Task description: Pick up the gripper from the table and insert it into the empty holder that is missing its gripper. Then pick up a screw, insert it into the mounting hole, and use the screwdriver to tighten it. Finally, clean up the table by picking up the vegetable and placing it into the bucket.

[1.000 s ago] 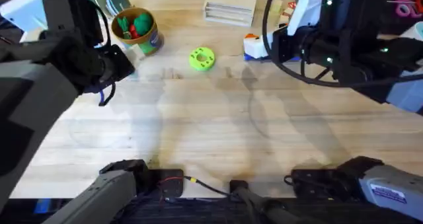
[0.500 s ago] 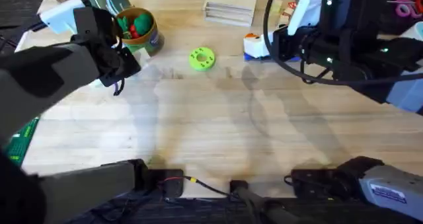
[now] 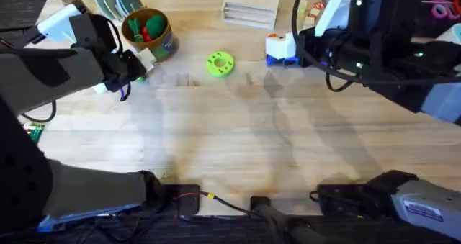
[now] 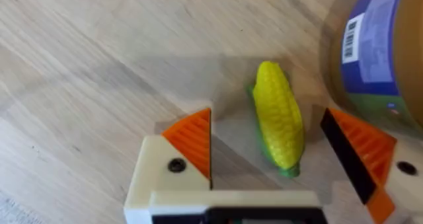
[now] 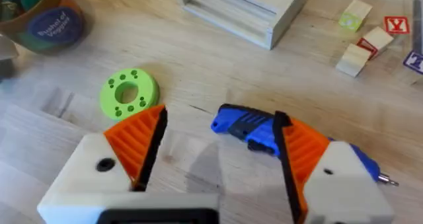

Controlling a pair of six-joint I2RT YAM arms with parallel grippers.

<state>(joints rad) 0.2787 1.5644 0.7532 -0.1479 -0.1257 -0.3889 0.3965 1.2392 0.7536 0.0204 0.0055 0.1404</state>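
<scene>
Corn-shaped vegetable (image 4: 279, 115), yellow with a green end, lies flat on the wooden table (image 3: 238, 136) right between the two orange fingers of the left gripper (image 4: 284, 151). The fingers stand wide apart, one on each side of it, and neither one touches it. Just beside the vegetable is the side of the bucket (image 4: 383, 45), with a blue label and a barcode on it.

From above, the bucket (image 3: 150, 34) stands near the far left of the table, with red and green toys inside. The left gripper (image 3: 133, 68) sits low, just in front of the bucket.

A flat green ring (image 3: 220, 63) lies near the middle of the far side. Behind it is a pale wooden box (image 3: 250, 6).

Over to the right, the blue screwdriver (image 5: 264, 128) lies on its side on the table. The right gripper (image 5: 218, 151) hangs above it with its orange fingers spread open, holding nothing. From above, the screwdriver (image 3: 282, 51) lies right by the right arm. Some small wooden blocks (image 5: 360, 42) lie on the table farther back.
</scene>
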